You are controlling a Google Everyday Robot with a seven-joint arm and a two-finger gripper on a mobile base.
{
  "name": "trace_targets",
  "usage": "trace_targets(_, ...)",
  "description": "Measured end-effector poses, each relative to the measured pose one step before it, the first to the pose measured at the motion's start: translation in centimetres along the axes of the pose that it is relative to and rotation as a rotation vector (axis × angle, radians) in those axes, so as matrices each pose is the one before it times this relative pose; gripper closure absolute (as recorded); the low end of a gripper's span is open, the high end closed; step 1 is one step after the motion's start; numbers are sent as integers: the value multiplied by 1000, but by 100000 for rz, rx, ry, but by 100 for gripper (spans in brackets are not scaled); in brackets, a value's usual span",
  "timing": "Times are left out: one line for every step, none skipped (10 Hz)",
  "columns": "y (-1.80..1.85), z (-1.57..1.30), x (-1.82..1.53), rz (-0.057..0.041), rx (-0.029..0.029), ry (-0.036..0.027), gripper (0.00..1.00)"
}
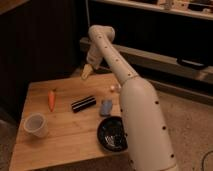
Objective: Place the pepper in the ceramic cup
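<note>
On the table top (60, 145): a wooden surface carries all loose items; clock directions below are read from its centre, with 12 o'clock at the far edge.
Ceramic cup (36, 125): white, upright, mouth open upward; stands at 8 o'clock near the left edge, apart from every other item.
Pepper (51, 99): orange and tapered, lying flat on the wood at 10 o'clock with its green stem end toward 12 o'clock; it lies at 1 o'clock from the ceramic cup, well apart from it and outside it.
Black bar (83, 103): short dark cylinder lying on its side close to centre, at 3 o'clock from the pepper, with a gap between them.
Gripper (87, 71): pale tip hanging at 12 o'clock, by the far edge of the table and well apart from the pepper; it carries nothing visible, and whether it is spread or pressed together cannot be told.
Blue object (106, 107): small, lying flat at 2 o'clock, just beside the right end of the black bar.
Black bowl (112, 136): round and dark, at 4 o'clock, partly behind the arm.
Small pale object (114, 88): at 1 o'clock near the arm; too small to identify.
Arm (135, 100): white, crossing the right side of the table.
</note>
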Motion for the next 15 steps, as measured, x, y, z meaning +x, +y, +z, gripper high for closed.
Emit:
trace_targets(-47,-331,803,-29,3311,7668,20)
trace_targets(117,-144,77,243,708,2062,20)
trace_targets(-88,25,141,-198,84,206,20)
trace_targets(-244,281,237,-419,412,-92,20)
trace_targets(101,-148,-83,176,-187,139,20)
trace_targets(63,20,-94,21,-142,48,20)
trace_targets(-99,-86,77,186,-238,-161,20)
trace_targets(-855,0,712,6344,-913,-1593,20)
trace_targets(-1247,-17,797,2508,-139,1831,20)
trace_targets(-787,-526,274,2704,-1361,3462,20)
trace_targets(-1247,-488,42,3297,-1233,4861,20)
trace_targets(-967,320,170,1653,39,2905,20)
trace_targets(-368,370,-173,1527,457,1696,20)
trace_targets(-280,585,-119,760,351,296,20)
trace_targets(-1042,1133,485,-811,654,-478,20)
